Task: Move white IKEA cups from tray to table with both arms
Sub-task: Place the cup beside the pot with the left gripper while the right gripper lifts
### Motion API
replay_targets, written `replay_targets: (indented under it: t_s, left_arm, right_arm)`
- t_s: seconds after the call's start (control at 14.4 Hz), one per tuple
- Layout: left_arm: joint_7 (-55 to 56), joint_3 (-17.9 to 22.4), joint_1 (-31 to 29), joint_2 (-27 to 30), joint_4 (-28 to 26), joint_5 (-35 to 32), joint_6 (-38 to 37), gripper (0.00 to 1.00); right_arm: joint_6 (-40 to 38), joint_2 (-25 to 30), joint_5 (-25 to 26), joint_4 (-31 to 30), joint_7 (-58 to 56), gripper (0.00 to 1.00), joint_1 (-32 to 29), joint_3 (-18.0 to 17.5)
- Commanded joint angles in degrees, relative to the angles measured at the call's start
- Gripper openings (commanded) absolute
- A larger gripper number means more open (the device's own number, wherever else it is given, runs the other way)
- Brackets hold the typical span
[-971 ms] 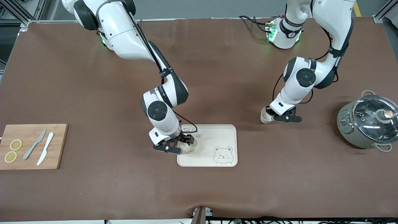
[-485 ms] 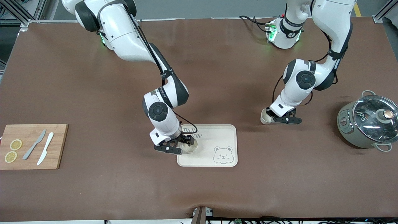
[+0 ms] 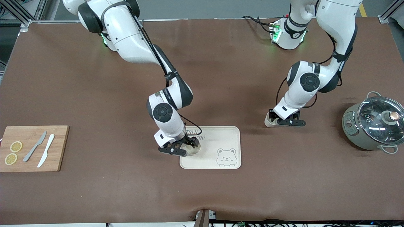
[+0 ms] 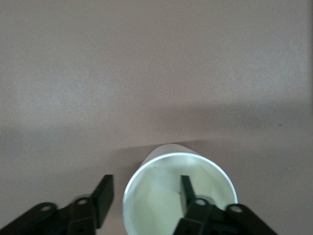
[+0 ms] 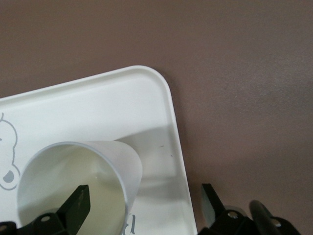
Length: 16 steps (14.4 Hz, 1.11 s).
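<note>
One white cup [image 3: 195,150] stands upright on the bear-printed tray [image 3: 221,138], at the corner toward the right arm's end. My right gripper [image 3: 186,147] is over it, wide open, astride the cup [image 5: 73,171] wall: one finger is inside and the other hangs off the tray [image 5: 98,112] edge. The second white cup [image 3: 267,122] stands on the brown table, farther from the front camera than the tray and toward the left arm's end. My left gripper [image 3: 273,121] is open astride that cup's [image 4: 161,166] rim, with a gap on both sides of the wall.
A wooden cutting board [image 3: 56,148] with two lemon slices [image 3: 13,153] and two knives [image 3: 41,149] lies at the right arm's end. A grey-green pot with a glass lid [image 3: 374,124] stands at the left arm's end.
My left gripper's fingers have come apart off the cup wall, leaving the cup on the table. The right gripper has shifted slightly over the tray's cup and stays open.
</note>
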State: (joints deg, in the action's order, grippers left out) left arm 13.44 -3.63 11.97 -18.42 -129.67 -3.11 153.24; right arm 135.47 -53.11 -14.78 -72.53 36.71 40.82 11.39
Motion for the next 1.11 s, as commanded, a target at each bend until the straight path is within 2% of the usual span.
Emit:
replay_targets:
  t_s: [0.0, 0.14, 0.28, 0.49, 0.55, 0.69, 0.83, 0.9, 1.04]
  left_arm:
    - [-0.3, -0.4, -0.6, 0.5, 0.6, -0.2, -0.1, 1.00]
    - [-0.3, -0.4, -1.9, 1.6, 1.4, -0.2, -3.6, 1.00]
    - [-1.8, -0.4, -1.8, 3.3, 5.5, -0.8, -13.6, 1.00]
    - [-2.7, -0.4, -1.6, 3.5, 16.7, -0.8, -33.6, 1.00]
    - [-2.7, -0.5, -1.7, 3.5, 20.0, -0.3, -37.9, 1.00]
    - [-2.9, -0.5, -2.0, 3.5, 25.8, -0.2, -43.5, 1.00]
    - [-6.7, -0.2, -2.4, 3.4, 30.5, -0.1, -46.4, 1.00]
    - [-8.7, -0.1, -3.7, 3.5, 32.3, -0.1, -47.2, 1.00]
    - [-10.4, -0.4, -6.4, 4.4, 33.7, -0.1, -47.6, 1.00]
  right_arm:
    - [0.1, -1.3, -1.2, 2.0, 0.6, 1.00, 0.3, 0.4]
    - [0.1, -1.3, -1.2, 2.4, 0.6, 0.64, 0.3, 0.4]
    - [0.1, -1.3, -1.2, 2.5, 0.5, 0.55, 0.3, 0.4]
    - [0.1, -1.3, -1.2, 2.5, 0.4, 0.35, 0.3, 0.4]
    - [0.1, -1.3, -1.2, 2.5, 0.4, 0.32, 0.3, 0.4]
    - [0.1, -1.4, -1.2, 2.4, 0.5, 0.17, 0.4, 0.4]
    - [0.1, -1.4, -1.1, 2.0, 0.6, 0.09, 0.9, 0.4]
    - [0.6, -1.6, -1.0, 2.0, 0.6, 0.00, 1.1, 0.4]
    - [1.6, -1.6, -1.0, 1.9, 0.6, 0.00, 1.5, 0.4]
